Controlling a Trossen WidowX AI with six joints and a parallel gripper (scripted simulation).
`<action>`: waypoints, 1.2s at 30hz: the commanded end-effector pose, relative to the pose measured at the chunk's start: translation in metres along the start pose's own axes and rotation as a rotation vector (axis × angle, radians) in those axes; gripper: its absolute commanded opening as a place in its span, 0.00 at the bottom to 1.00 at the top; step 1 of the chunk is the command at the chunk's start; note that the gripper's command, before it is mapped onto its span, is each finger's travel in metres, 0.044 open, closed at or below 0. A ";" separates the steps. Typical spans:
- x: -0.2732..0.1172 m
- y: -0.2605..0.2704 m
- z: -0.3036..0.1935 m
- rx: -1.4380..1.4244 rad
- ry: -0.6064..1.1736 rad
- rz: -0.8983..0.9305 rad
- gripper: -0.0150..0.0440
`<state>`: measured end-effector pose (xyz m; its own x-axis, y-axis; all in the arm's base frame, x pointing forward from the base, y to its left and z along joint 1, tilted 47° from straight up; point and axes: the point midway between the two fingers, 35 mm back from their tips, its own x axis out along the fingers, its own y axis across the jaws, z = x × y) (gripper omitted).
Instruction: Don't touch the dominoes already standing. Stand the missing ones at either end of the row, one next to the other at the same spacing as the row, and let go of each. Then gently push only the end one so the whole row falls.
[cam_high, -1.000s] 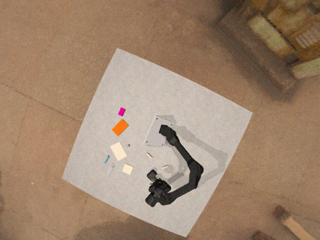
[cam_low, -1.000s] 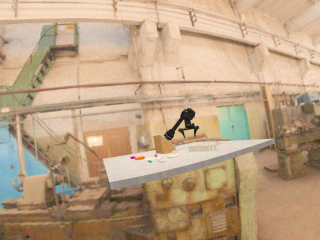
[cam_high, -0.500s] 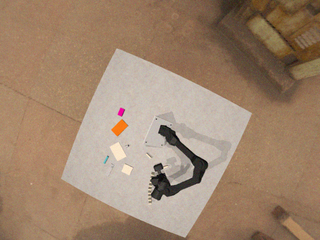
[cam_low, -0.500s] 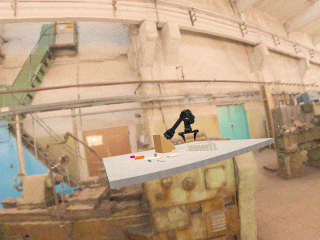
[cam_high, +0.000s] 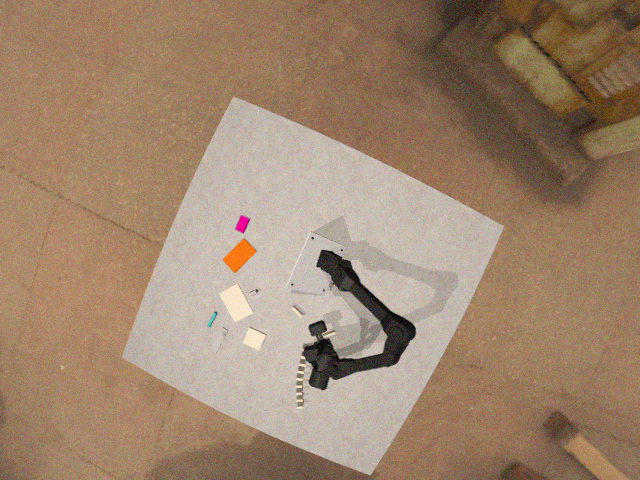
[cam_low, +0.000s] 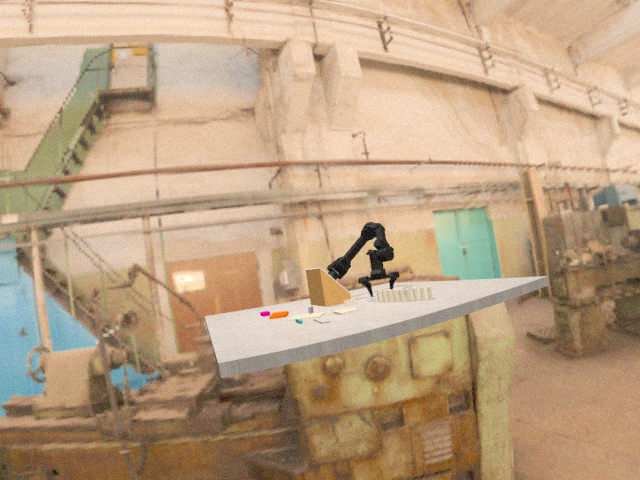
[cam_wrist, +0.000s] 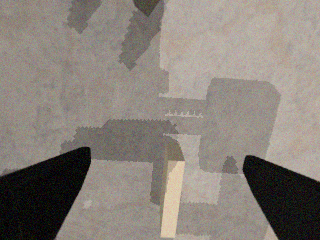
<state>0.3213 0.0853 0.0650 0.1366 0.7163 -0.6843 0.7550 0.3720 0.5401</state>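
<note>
I have black two-fingered tool (cam_high: 316, 341) (cam_low: 382, 291) (cam_wrist: 168, 158) wide apart, gripping nothing, near wedge-side end of curved cream domino row (cam_high: 299, 382) (cam_low: 396, 295). Row stands on pale grey worktop (cam_high: 222, 180) (cam_low: 330, 341). Off that same end, I see two loose cream dominoes: one (cam_high: 328, 334) (cam_wrist: 172, 200) framed between fingers, other (cam_high: 296, 311) nearer brown-sided wedge (cam_high: 308, 266) (cam_low: 323, 289).

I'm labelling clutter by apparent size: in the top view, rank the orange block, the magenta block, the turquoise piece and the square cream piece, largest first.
1. Orange block
2. Square cream piece
3. Magenta block
4. Turquoise piece
</note>
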 end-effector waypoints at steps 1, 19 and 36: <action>0.009 -0.003 -0.002 0.008 0.011 -0.005 1.00; 0.011 -0.003 -0.003 0.009 0.011 -0.005 0.56; -0.038 -0.006 -0.003 0.009 0.009 -0.007 0.29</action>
<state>0.3097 0.0796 0.0676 0.1008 0.7189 -0.6878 0.7697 0.3817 0.5117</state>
